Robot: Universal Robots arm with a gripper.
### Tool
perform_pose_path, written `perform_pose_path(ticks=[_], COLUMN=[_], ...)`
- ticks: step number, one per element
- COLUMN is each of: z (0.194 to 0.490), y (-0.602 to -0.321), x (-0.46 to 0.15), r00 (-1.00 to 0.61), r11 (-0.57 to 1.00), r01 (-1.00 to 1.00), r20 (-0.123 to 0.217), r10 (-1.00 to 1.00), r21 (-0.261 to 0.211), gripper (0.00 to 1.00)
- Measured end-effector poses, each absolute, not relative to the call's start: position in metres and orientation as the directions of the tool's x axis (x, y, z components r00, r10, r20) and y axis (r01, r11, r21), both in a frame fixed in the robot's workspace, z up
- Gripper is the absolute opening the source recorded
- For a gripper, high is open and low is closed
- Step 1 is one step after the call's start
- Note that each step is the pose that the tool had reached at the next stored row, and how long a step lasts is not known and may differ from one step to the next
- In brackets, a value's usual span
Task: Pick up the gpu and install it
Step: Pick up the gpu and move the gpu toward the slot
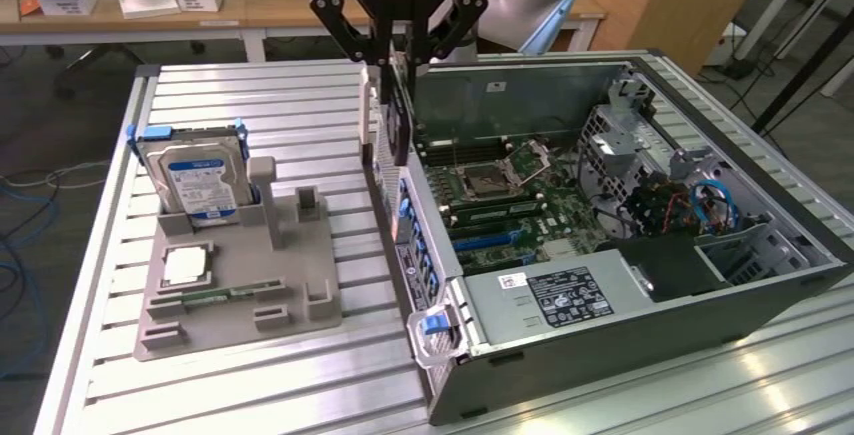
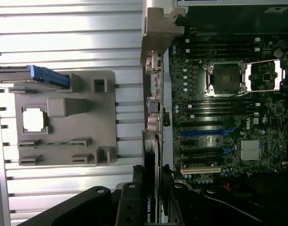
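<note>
Right now the gripper (image 1: 398, 55) (image 2: 151, 200) has its fingers pinched on the top edge of the gpu (image 1: 396, 115) (image 2: 150, 155), card hanging upright & edge-on, lifted clear of everything. It sits just above the rear wall of the open PC case (image 1: 641, 345) (image 2: 159, 28), w/ the motherboard (image 1: 514, 195) (image 2: 228, 117) inside the case below and to one side. Beside the case, on the exterior view's left, a grey fixture tray (image 1: 287, 275) (image 2: 104, 120) has the hard drive (image 1: 198, 180) standing in it, apart from the card.
</note>
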State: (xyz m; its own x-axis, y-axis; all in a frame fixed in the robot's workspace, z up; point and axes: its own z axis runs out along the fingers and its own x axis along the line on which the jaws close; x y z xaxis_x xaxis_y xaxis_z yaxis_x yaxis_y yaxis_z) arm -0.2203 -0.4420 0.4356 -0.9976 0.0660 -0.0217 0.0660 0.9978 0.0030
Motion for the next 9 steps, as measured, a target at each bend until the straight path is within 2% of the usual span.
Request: perform_pose_path(ticks=[9], z=[0.435], y=[-0.442], x=[-0.209], r00=[-0.998], r11=[0.998], r01=[0.066], r20=[-0.022], r10=[0.066], r21=[0.003], gripper=[0.26])
